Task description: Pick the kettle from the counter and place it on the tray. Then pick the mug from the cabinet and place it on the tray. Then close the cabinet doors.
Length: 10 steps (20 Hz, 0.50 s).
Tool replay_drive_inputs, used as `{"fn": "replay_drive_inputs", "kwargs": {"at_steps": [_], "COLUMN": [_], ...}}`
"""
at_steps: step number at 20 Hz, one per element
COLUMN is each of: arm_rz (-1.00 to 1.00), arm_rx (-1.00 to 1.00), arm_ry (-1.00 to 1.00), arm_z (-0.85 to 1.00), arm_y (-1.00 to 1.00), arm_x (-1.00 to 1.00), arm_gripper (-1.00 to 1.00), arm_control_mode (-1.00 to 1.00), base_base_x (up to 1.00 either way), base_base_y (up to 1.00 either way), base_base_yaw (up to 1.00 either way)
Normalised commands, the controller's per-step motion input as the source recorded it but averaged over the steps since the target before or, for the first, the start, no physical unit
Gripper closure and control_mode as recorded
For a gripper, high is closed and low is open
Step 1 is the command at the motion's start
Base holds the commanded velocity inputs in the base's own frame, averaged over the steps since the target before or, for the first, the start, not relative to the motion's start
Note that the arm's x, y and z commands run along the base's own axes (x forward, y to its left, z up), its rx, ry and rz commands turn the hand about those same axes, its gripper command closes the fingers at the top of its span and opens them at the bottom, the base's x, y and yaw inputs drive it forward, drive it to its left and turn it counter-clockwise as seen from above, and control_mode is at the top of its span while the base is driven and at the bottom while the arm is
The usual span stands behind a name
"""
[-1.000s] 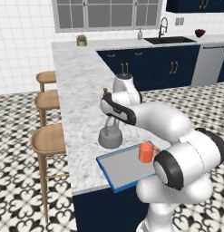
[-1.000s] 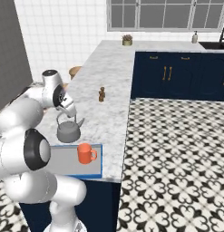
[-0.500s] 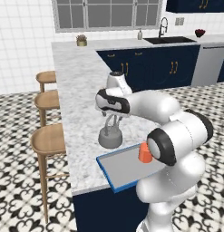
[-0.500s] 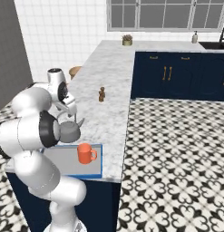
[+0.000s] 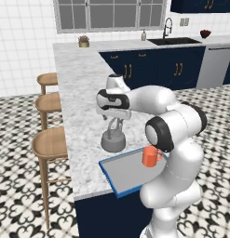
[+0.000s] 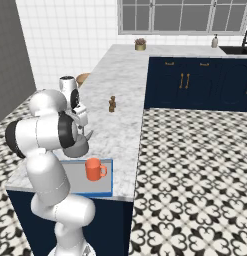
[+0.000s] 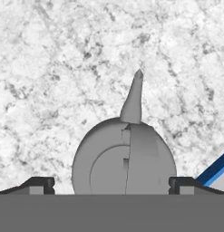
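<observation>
- The gripper (image 5: 115, 122) is hanging straight above the kettle (image 5: 113, 141), and its jaws are standing spread, one on each side of the kettle's body in the hand view.
- The left finger tip is showing clear marble between itself and the kettle (image 7: 124, 156), so the jaws are gripping nothing.
- The kettle is sitting upright on the marble counter (image 5: 77, 93), just beyond the far edge of the tray (image 5: 121, 173); I cannot tell whether the two are touching.
- Its spout is pointing away from the hand, toward the top of the hand view.
- The blue-rimmed tray (image 6: 92, 187) is lying at the near end of the counter (image 6: 115, 75).
- The orange mug (image 6: 94, 169) is standing upright on the tray, on its right part, handle turned to the right in the right base view.
- A small brown shaker (image 6: 112, 104) is standing farther along the counter, well apart from the kettle.
- Three wooden stools (image 5: 50, 143) are lined up along the counter's left side.
- No writing or brand mark is showing readable on anything here.
</observation>
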Motion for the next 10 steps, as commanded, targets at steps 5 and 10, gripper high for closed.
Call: {"fn": "replay_drive_inputs", "kwargs": {"at_steps": [5, 10], "arm_rz": [0.00, -0.03], "arm_rx": [0.00, 0.01], "arm_ry": [0.03, 0.00], "arm_z": [-0.11, -0.11], "arm_y": [0.06, 0.00], "arm_x": [0.09, -0.08], "arm_gripper": [-1.00, -1.00], "arm_control_mode": [-1.00, -1.00], "base_base_x": [0.00, 0.00], "base_base_y": [0.00, 0.00], "base_base_yaw": [0.00, 0.00]}}
